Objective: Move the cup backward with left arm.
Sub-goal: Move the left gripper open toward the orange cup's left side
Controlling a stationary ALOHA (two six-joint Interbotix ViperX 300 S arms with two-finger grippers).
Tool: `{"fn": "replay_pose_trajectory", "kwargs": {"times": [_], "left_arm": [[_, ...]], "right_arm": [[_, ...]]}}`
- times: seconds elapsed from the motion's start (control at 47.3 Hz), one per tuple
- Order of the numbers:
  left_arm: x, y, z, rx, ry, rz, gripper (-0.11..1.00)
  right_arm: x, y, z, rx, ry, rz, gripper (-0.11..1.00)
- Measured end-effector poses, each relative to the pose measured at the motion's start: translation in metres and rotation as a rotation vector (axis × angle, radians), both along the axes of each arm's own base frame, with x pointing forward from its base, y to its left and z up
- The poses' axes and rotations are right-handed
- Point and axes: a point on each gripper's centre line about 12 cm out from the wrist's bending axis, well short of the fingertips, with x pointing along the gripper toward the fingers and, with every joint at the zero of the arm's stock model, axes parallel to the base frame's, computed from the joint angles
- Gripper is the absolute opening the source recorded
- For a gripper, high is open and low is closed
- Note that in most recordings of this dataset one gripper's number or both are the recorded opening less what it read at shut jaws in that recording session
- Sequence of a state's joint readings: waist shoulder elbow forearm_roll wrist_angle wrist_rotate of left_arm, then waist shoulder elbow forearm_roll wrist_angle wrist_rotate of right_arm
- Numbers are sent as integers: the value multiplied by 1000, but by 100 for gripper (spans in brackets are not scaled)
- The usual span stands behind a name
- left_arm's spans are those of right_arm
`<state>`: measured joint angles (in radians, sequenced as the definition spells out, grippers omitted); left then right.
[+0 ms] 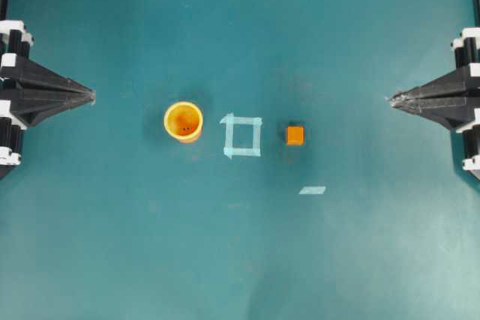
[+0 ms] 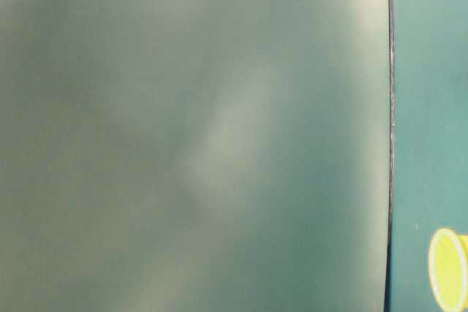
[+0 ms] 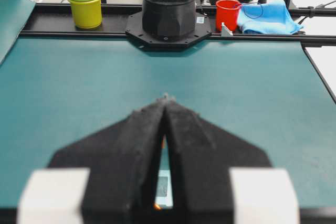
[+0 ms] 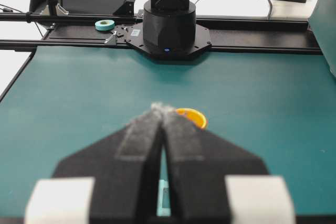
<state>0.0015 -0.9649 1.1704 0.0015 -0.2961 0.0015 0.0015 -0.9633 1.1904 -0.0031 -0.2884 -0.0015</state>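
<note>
A: Where are we?
B: Nothing started. The left gripper (image 1: 90,96) sits clenched at the left edge, grasping nothing; it must open and reach.
A: The cup (image 1: 184,121)?
B: Upright, left of the tape square (image 1: 242,136), apparently empty. The right gripper (image 1: 393,100) is clenched too.

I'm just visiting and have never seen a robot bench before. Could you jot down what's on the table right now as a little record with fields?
surface: green table
cup: orange-yellow, upright, left of the tape square
tape square: pale outline at the middle, nothing inside it
cube: small, orange, right of the square
tape strip: loose piece nearer the front
left gripper: shut, at the left edge, apart from the cup
right gripper: shut, at the right edge, apart from the cube
task progress: cup not yet touched
</note>
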Motion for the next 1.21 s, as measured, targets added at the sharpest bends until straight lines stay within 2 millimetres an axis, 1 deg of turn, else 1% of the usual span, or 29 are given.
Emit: {"fn": "replay_pose_trajectory", "kwargs": {"times": [0.211,0.529,0.634,0.677,0.719,0.782,0.825,0.93,0.973,1.078,1.205], "left_arm": [[1,-1,-10,-5,74,-5,0],[1,-1,-13,15,86,-4,0],[0,-1,-17,17,98,-4,1],[0,-1,-19,17,101,-4,4],[0,-1,-21,17,106,-4,9],[0,-1,-21,17,106,-4,22],[-1,-1,-22,17,109,-4,32],[-1,-1,-25,17,115,-4,50],[-1,-1,-26,17,120,-3,53],[-1,1,-32,16,137,8,53],[8,4,-45,15,197,18,59]], "right_arm": [[3,-1,7,3,-14,-3,0],[7,-1,2,3,9,-5,0],[7,-1,2,3,11,-3,0],[7,-1,2,2,12,-3,0],[8,-1,1,2,14,-5,0],[8,-1,2,2,12,-5,0],[8,-1,2,2,11,-4,0],[8,-1,2,3,11,-5,0],[8,-1,2,2,11,-4,0],[8,-1,1,2,12,-4,0],[8,-1,2,3,11,-5,0]]}}
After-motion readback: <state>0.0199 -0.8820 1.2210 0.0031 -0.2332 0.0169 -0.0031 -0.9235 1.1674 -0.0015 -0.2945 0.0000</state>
